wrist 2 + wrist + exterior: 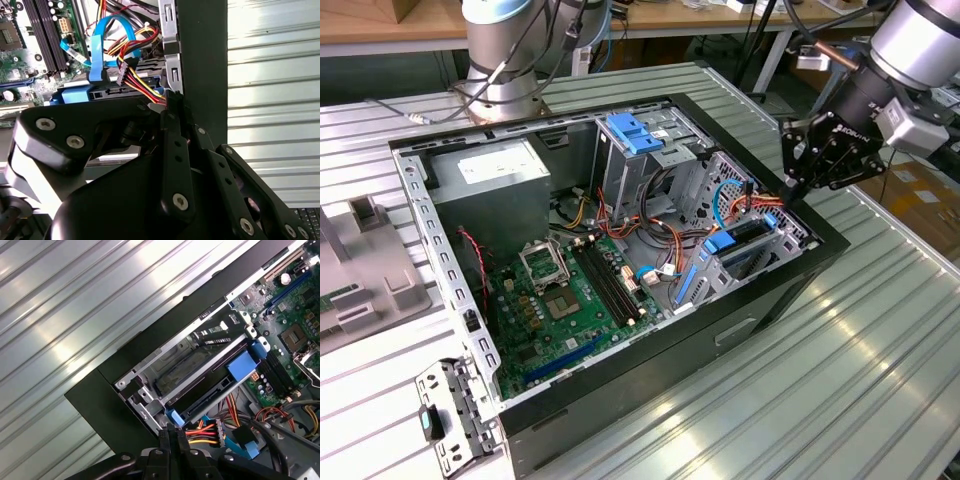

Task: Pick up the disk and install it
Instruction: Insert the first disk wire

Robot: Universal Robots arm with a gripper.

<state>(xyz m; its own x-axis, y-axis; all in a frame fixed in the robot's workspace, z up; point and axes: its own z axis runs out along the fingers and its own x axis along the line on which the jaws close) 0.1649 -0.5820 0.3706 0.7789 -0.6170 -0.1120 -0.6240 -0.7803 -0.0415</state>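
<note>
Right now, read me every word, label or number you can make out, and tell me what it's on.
None can be quoted as it reads.
White label on the power supply: print too small to read.
Lettering on the gripper body: too small to read.
Markings on the motherboard: too small to read.

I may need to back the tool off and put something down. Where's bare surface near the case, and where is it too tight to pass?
Bare ribbed metal table lies along the black case wall on the exterior view's right, and in front of the case. Crowded: the drive cage corner under the tool, where coloured power wires and a blue data cable bunch beside the disk.
</note>
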